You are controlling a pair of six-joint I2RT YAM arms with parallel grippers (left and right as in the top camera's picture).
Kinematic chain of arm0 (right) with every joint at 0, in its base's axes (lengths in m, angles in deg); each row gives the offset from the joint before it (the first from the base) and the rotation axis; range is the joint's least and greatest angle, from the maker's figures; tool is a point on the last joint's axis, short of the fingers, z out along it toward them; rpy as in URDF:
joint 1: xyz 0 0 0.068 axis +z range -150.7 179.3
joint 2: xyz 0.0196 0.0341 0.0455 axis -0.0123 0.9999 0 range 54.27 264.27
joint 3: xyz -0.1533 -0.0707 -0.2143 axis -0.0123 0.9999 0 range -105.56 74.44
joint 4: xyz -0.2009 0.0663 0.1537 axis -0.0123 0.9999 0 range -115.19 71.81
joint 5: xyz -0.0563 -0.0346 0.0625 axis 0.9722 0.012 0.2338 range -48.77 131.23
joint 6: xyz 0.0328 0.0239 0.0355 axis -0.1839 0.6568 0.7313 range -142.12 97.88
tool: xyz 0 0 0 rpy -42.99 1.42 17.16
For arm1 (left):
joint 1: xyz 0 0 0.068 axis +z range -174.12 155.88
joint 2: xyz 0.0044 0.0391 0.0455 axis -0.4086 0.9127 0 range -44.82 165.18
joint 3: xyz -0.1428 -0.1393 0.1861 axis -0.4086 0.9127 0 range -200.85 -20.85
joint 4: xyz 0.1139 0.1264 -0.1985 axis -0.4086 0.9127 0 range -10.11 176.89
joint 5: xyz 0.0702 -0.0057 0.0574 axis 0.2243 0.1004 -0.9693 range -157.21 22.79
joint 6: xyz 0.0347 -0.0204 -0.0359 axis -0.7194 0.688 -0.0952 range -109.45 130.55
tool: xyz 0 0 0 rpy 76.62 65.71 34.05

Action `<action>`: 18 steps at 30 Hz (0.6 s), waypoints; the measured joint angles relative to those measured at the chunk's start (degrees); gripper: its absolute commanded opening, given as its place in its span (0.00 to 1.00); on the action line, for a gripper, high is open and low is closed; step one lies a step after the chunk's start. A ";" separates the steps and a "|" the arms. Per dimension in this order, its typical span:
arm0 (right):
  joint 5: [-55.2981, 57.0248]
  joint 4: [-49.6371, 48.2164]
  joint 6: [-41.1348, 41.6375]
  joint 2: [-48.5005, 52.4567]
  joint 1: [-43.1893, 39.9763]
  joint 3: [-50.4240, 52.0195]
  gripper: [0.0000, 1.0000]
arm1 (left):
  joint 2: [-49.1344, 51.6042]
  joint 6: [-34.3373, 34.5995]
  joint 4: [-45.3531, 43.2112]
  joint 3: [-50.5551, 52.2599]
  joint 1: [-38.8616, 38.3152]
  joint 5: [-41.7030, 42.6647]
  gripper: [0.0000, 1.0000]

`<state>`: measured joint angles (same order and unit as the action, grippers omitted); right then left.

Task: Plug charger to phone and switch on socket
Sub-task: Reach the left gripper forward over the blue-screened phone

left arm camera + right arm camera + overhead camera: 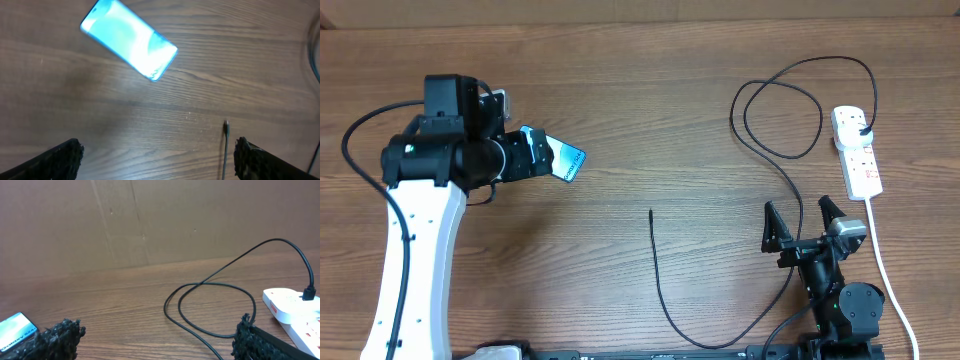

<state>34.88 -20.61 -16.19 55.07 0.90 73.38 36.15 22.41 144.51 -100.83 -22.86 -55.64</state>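
Phone (566,161) flat on the table (650,100), screen lit, left gripper (159,145) above it, fingers wide apart, empty, charger (653,240) tip free to the phone's right, not touching, socket (857,152) far right of the phone, charger plugged in, right gripper (797,206) near there, fingers apart, empty.

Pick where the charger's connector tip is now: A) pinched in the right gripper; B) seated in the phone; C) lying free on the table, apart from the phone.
C: the charger tip lies bare on the table, clear of the phone, and the right gripper stands open and empty.
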 measured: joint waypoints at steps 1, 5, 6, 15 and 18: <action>-0.02 0.02 0.04 0.00 0.00 0.00 1.00 | 0.94 3.85 0.07 0.00 -0.02 -0.83 1.00; -0.02 0.00 0.04 0.00 -0.02 0.00 1.00 | 2.58 12.94 0.13 -0.46 -0.02 -3.04 1.00; -0.04 0.02 0.02 0.00 -0.02 0.00 1.00 | 3.19 14.75 0.55 -1.29 -0.02 -3.34 1.00; -0.02 0.02 0.04 0.00 -0.02 0.00 1.00 | 14.49 27.96 10.75 -21.33 -3.52 -9.11 1.00; 0.00 0.04 0.02 0.00 0.00 0.00 1.00 | 19.47 31.67 14.16 -28.09 -5.40 -10.86 1.00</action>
<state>34.88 -20.56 -16.16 55.07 0.90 73.38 55.62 54.08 158.68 -128.92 -28.26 -66.50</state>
